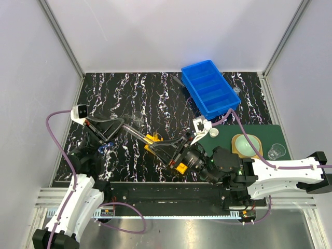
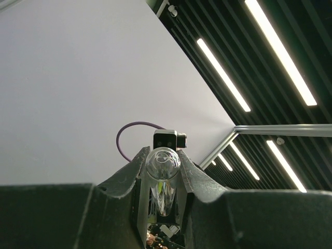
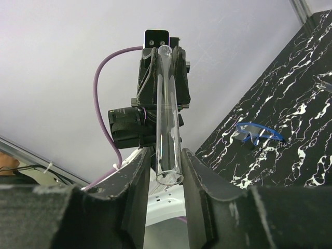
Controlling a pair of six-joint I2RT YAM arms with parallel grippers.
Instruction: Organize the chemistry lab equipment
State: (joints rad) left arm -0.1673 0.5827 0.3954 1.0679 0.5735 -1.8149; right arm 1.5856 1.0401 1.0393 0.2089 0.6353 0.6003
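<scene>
The left gripper point(image 2: 163, 162) is clamped on the round end of a tube point(image 3: 167, 114), which hangs over the middle of the table (toward its near edge). The right gripper point(image 3: 167, 155) has its fingers at both sides of the open end; I cannot tell if they press it. The rack point(image 1: 153, 138) lies just below. The bin point(image 1: 207, 85) at the far right corner looks empty and a beaker point(image 1: 276, 151) stands near the right edge, so I judge most work is left.

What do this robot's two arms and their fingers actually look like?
The left arm and the right arm both have smooth white shells with bulky black joints between them. A thin purple cable loops along each arm up to a small white camera at the wrist. The fingers are chunky, matt black and narrow toward their tips.
</scene>
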